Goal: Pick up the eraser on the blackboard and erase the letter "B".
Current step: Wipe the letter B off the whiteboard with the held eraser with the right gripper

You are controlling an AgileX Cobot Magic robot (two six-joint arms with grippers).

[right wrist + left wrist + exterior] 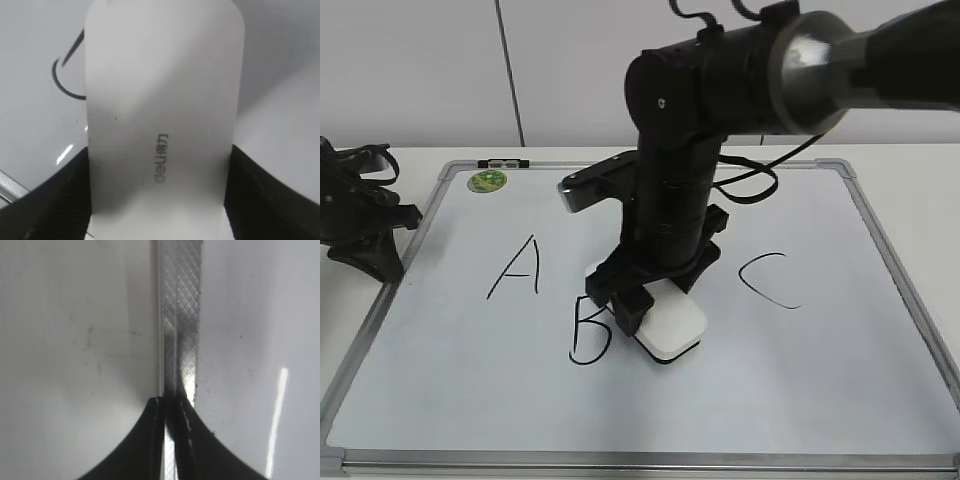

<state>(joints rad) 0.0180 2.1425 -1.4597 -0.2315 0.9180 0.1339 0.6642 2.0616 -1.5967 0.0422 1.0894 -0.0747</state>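
Observation:
The eraser (pixel 672 328), a white rounded block with a dark underside, is low over the blackboard (pixel 770 390), just right of the letter "B" (pixel 586 332). I cannot tell if it touches the board. My right gripper (pixel 655 300) is shut on its sides. In the right wrist view the eraser (pixel 160 100) fills the middle between the two black fingers of the right gripper (pixel 160 175), and a black curved stroke of the "B" (pixel 64 80) shows at its left. My left gripper (pixel 368 232) rests at the board's left edge, shut and empty (pixel 172 402).
A black "A" (pixel 517 268) is left of the "B" and a black "C" (pixel 770 280) right of the eraser. A round green sticker (pixel 488 181) sits at the board's top left. The board's grey metal frame (pixel 182 315) lies under the left gripper.

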